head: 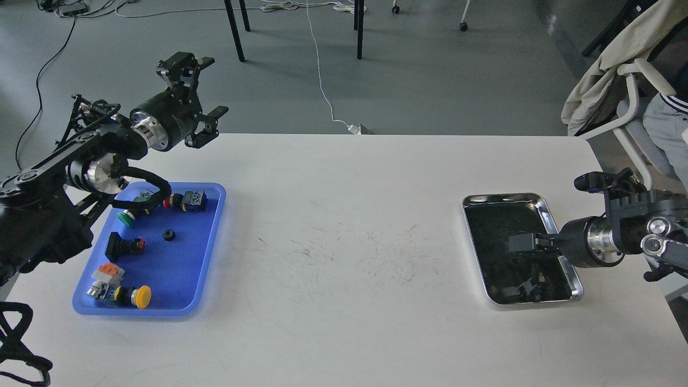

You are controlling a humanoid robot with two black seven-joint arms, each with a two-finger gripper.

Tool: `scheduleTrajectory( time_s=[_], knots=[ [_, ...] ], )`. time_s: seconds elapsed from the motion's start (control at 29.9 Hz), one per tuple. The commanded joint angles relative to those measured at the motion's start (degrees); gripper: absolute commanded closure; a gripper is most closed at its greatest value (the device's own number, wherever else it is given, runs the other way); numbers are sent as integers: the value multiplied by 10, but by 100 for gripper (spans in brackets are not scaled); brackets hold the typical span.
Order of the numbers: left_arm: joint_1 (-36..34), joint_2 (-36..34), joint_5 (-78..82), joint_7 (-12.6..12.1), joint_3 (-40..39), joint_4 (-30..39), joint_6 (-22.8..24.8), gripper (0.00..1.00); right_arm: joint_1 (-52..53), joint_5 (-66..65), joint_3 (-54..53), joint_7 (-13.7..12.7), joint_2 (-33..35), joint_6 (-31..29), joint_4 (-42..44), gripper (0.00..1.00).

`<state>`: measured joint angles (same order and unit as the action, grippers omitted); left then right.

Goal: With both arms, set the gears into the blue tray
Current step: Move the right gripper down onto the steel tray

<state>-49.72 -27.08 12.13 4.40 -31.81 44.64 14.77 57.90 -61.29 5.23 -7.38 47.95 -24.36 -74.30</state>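
1. White table (pixel 344 258) carries the blue tray (pixel 209 258) at left and a steel tray (pixel 543 207) at right.
2. One gear (pixel 169 235) lies in the blue tray, well below the left gripper (pixel 207 88), which hangs wide open and empty.
3. Right gripper (pixel 524 247) reaches over the steel tray; whether it grips anything I cannot tell.

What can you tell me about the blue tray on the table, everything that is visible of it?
The blue tray is a rectangular tray of what looks like plastic, with rounded corners and a low raised rim. It lies flat on the white table, near its left edge, partly under the left arm. Inside it are several push-button switches with red, green and yellow caps, and one small black gear lying near the middle, apart from them. No gripper touches the tray.
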Motion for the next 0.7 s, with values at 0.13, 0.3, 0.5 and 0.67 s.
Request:
scheduleTrajectory(
  time_s=[0.13, 0.3, 0.5, 0.67],
  knots=[
    [1, 0, 0, 1, 0, 0, 0, 2, 3, 0, 40, 0, -34, -1, 16, 5],
    [1, 0, 0, 1, 0, 0, -1, 2, 6, -1, 51, 1, -51, 0, 31, 11],
    [2, 0, 0, 1, -1, 0, -1, 2, 27, -1, 81, 5, -58, -2, 35, 44],
    [2, 0, 0, 1, 0, 0, -1, 2, 48, -1, 110, 7, -66, -4, 35, 58]
  ],
)
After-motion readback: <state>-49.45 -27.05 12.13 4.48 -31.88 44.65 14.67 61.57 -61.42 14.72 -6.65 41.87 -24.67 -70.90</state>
